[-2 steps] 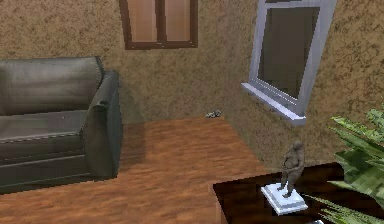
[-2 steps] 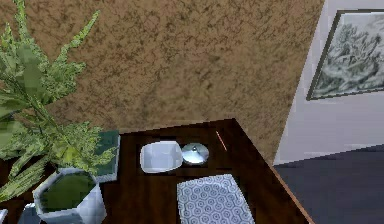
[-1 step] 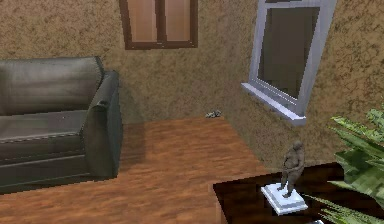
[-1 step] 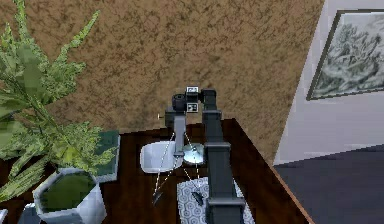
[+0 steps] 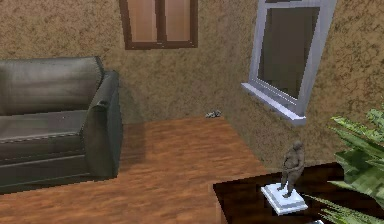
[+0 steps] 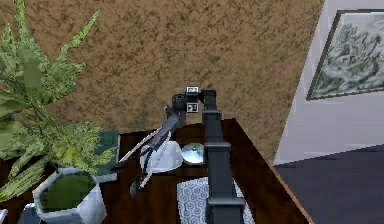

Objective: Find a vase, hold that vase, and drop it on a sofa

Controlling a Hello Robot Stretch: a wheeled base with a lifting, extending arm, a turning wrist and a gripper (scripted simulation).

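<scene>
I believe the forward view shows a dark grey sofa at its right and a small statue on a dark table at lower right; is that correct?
Not quite: the forward view shows the sofa at its left, not its right. The small statue does stand on the dark table at lower right.

- We see soft, even light in the forward view: the wall [image 5: 200, 85] and the wooden floor [image 5: 170, 150] are moderately bright
- The floor darkens into a soft shadow beside the sofa [image 5: 55, 120], whose dark cushions carry faint sheen
- The window [image 5: 290, 50] pane looks dull grey; its pale frame is brightest, and its upright edges lean from lens distortion
- In the arm side view the tabletop [image 6: 258, 162] stays dark, while the plant [image 6: 40, 90] and the white wall [image 6: 330, 128] catch the light
</scene>
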